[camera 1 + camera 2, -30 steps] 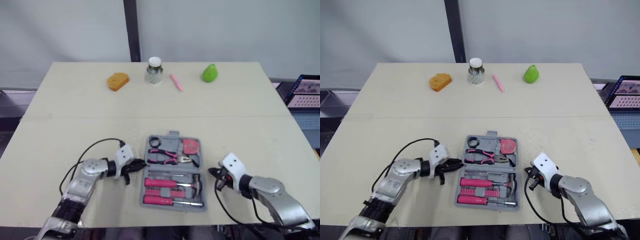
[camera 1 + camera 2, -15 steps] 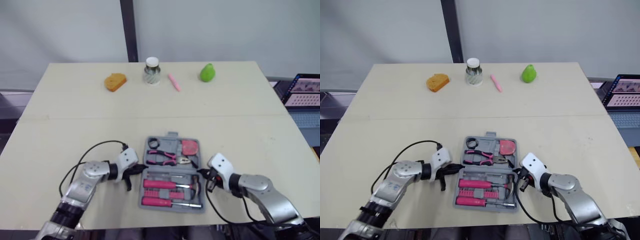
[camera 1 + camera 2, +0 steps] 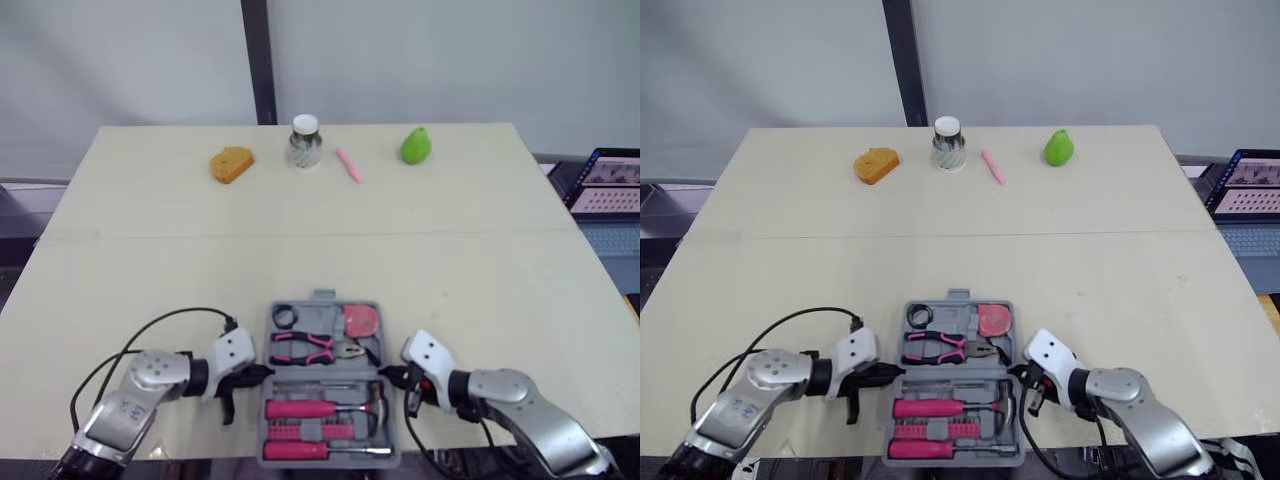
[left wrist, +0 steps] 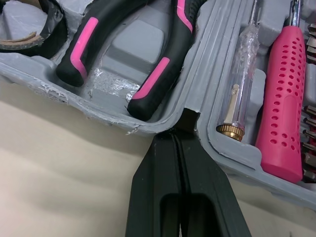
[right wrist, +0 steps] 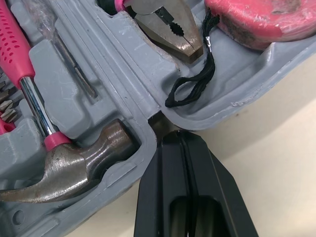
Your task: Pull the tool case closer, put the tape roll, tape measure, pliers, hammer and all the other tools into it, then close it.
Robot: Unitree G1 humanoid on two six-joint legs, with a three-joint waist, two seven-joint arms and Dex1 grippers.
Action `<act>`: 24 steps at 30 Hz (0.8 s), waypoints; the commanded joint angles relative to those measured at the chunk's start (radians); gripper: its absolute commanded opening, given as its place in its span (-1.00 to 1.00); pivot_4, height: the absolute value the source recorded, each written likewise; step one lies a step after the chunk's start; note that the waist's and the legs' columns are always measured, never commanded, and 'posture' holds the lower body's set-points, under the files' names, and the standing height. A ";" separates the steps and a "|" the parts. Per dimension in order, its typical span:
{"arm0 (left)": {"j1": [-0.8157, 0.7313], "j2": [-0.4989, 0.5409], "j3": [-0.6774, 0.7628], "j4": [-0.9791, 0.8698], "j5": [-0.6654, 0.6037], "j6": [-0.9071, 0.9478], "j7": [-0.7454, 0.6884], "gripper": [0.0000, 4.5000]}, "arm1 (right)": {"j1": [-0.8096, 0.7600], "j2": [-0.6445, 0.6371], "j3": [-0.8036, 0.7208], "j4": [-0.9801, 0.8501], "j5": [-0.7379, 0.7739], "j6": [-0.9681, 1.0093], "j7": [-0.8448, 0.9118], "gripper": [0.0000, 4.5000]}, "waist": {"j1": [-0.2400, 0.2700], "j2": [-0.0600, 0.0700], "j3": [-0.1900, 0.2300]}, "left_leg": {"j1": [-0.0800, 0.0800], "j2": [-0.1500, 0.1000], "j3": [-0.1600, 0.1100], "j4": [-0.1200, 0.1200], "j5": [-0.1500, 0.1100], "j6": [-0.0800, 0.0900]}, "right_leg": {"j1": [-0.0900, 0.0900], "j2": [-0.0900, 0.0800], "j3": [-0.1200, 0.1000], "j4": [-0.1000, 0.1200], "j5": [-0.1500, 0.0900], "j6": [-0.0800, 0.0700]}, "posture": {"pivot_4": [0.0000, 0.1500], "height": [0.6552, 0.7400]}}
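Case-pulling step: we set left gripper and right gripper, fingers together, against the tool case; next, probably, folding its 2 halves shut

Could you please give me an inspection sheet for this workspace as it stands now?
Surface: beige table, case near its front edge.
Job's things: tool case open; tape roll, pliers, tape measure and hammer inside.
Clutter: orange piece, jar, pink pen, green fruit along the far edge.
Grasping tools: left tool and right tool shut, tips at the case's left and right sides.
Cables: black cable loops off the left wrist.
Surroundings: laptop at right, dark post behind.
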 commanded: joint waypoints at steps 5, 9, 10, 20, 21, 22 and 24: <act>-0.006 -0.009 -0.010 0.054 0.015 0.005 0.024 -0.98 | -0.017 0.017 -0.010 -0.018 0.004 -0.004 -0.014 -1.00 | 0.003 0.000 0.000 | 0.000 0.000 0.000 0.000 0.000 0.000 | 0.000 0.000 0.000 0.000 0.000 0.000 | 1.00 1.00; -0.024 -0.017 -0.013 0.066 0.014 0.001 0.023 -0.98 | -0.025 0.022 -0.010 -0.015 0.001 -0.001 -0.020 -1.00 | 0.006 0.001 0.000 | 0.000 0.000 0.000 0.001 0.000 0.000 | 0.000 0.000 0.000 0.001 0.000 0.000 | 1.00 1.00; -0.026 -0.018 -0.015 0.067 0.015 0.000 0.021 -0.98 | -0.026 0.024 -0.010 -0.014 0.000 -0.001 -0.020 -1.00 | 0.007 0.001 0.000 | 0.000 0.000 0.000 0.001 0.000 0.000 | 0.000 0.000 0.000 0.001 0.000 0.000 | 1.00 1.00; -0.042 -0.025 -0.016 0.088 0.029 -0.017 0.033 -0.98 | -0.019 0.025 -0.002 -0.016 -0.007 0.002 -0.022 -1.00 | 0.007 0.002 0.000 | 0.000 0.000 0.000 0.002 0.000 0.000 | 0.000 0.000 0.000 0.001 0.000 0.000 | 1.00 1.00; -0.045 -0.026 -0.015 0.093 0.030 -0.018 0.035 -0.98 | -0.020 0.026 -0.003 -0.015 -0.008 0.002 -0.023 -1.00 | 0.007 0.002 0.000 | 0.000 0.000 0.000 0.002 0.000 0.000 | 0.000 0.000 0.000 0.001 0.000 0.000 | 1.00 1.00; -0.049 -0.028 -0.015 0.096 0.030 -0.019 0.036 -0.98 | -0.022 0.027 -0.004 -0.013 -0.010 0.000 -0.025 -1.00 | 0.007 0.002 0.000 | 0.000 0.000 0.000 0.002 0.000 0.000 | 0.000 0.000 0.000 0.001 0.000 0.000 | 1.00 1.00; -0.054 -0.031 -0.014 0.101 0.028 -0.020 0.037 -0.98 | -0.025 0.030 -0.006 -0.010 -0.010 0.001 -0.025 -1.00 | 0.008 0.002 0.000 | 0.000 0.000 0.000 0.002 0.000 0.000 | 0.000 0.000 0.000 0.001 0.000 0.000 | 1.00 1.00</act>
